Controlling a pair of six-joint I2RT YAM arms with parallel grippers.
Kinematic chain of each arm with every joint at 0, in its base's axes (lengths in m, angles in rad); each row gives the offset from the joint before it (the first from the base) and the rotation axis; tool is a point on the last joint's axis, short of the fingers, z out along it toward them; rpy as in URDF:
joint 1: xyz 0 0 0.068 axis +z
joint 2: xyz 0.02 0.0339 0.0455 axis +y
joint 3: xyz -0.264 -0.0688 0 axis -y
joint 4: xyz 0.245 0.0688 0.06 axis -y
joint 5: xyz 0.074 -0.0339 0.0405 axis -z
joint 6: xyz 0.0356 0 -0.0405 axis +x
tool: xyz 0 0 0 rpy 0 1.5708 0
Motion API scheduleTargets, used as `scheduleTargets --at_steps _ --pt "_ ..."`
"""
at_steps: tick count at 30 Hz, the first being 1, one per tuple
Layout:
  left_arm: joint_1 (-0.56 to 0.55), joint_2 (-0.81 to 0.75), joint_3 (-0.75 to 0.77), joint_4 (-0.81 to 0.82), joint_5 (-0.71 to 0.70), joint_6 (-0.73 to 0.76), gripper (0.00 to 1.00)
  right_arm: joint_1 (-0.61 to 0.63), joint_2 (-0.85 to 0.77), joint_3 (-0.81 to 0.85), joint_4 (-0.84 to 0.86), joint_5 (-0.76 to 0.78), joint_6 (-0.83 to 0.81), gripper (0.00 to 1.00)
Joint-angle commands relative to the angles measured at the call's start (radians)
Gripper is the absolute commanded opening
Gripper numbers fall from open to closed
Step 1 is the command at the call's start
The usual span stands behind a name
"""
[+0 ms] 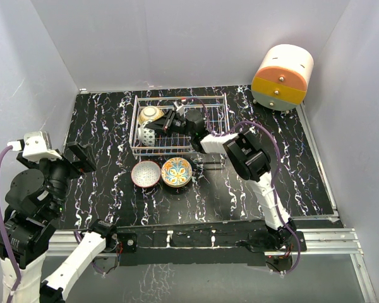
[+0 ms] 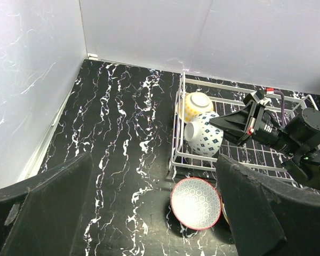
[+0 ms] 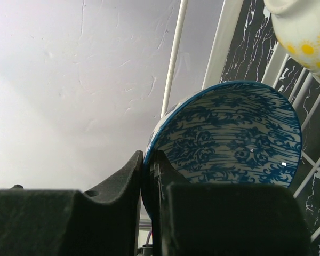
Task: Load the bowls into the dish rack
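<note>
While the right gripper (image 1: 159, 129) reaches into the left end of the white wire dish rack (image 1: 213, 107), we see its 2 fingers pinching the rim of the blue-dotted white bowl (image 1: 146, 135). The right wrist view shows 1 finger outside the rim and 1 inside, against a blue-patterned lining. This bowl is tipped on its side inside the rack. Just behind it, toward the back wall, the yellow-cream bowl (image 1: 150, 115) also leans inside the rack; we cannot tell whether the 2 touch. On the black marbled table (image 1: 114, 120), just in front of the rack, 2 more bowls sit upright side by side. The grey speckled bowl (image 1: 146, 173), which has a red rim, is on the left and the orange-and-blue floral bowl (image 1: 177, 171) is on the right. The left gripper (image 1: 82, 158) hangs well apart from them near the left wall, its fingers spread wide and holding nothing. A round cream-and-orange cabinet (image 1: 282, 77) stands at the far right corner.
</note>
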Motion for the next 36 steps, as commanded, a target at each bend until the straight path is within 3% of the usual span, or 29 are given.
scheduleTargets --at_steps 1,10,17,23,36 --pt "-0.004 -0.008 0.019 -0.007 -0.02 0.009 0.97 -0.021 -0.041 -0.008 -0.072 0.042 -0.041 0.08" --pt "-0.004 -0.004 0.017 -0.008 -0.02 0.011 0.97 -0.055 -0.078 -0.085 -0.138 0.052 -0.06 0.14" --pt "-0.004 -0.003 0.008 -0.005 -0.013 0.0 0.97 -0.072 -0.097 -0.111 -0.2 0.047 -0.098 0.32" --pt "-0.004 -0.004 0.005 -0.01 -0.014 -0.002 0.97 -0.086 -0.11 -0.143 -0.205 0.05 -0.118 0.33" --pt "-0.004 -0.01 -0.005 -0.011 -0.011 -0.008 0.97 -0.086 -0.148 0.036 -0.657 0.203 -0.456 0.54"
